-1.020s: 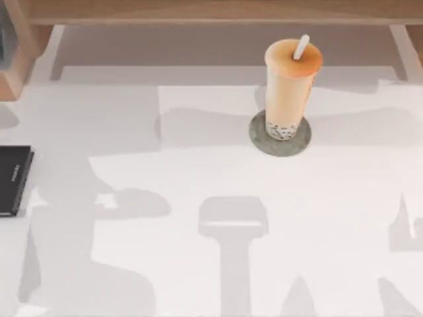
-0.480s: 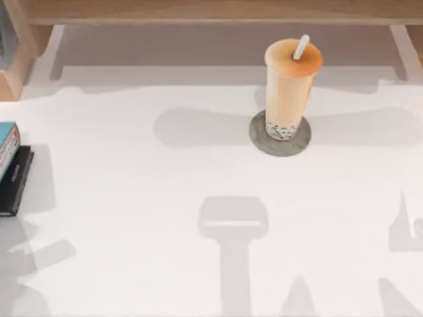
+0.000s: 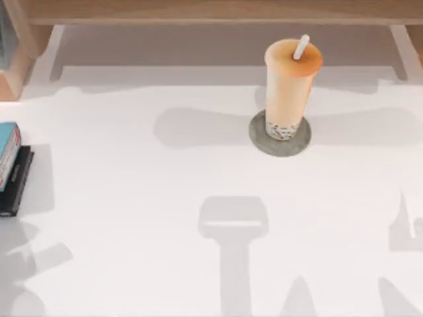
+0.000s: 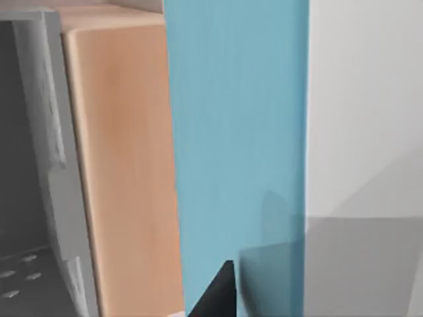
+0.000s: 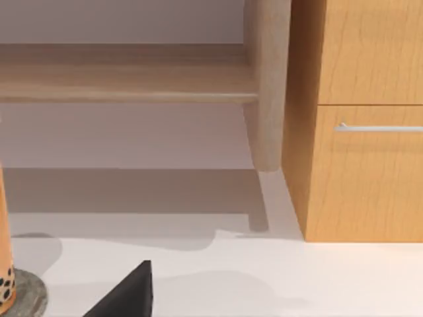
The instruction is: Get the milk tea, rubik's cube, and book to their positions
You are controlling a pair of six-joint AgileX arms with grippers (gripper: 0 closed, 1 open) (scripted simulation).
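Note:
The milk tea (image 3: 291,82) stands upright on a round grey coaster (image 3: 281,137) at the table's back right, and its base shows in the right wrist view (image 5: 4,274). The teal book (image 3: 6,150) lies at the table's left edge, overlapping a flat black book (image 3: 16,183). Its teal cover (image 4: 238,145) is close up in the left wrist view, with a dark tip of my left gripper (image 4: 215,300) at its near end. A dark tip of my right gripper (image 5: 125,294) hangs low over the table, to the right of the milk tea. The rubik's cube is out of view.
A wooden shelf (image 3: 211,12) runs along the back edge, with a wooden block (image 3: 14,66) at its back left corner. A wooden drawer cabinet (image 5: 363,132) and a shelf leg (image 5: 268,86) stand beyond the right gripper. White tabletop (image 3: 165,198) spreads across the middle.
One second ago only the black book lay at the left edge. The teal book then came in over it and now sits a touch lower. The arm's shadow slid off to the left.

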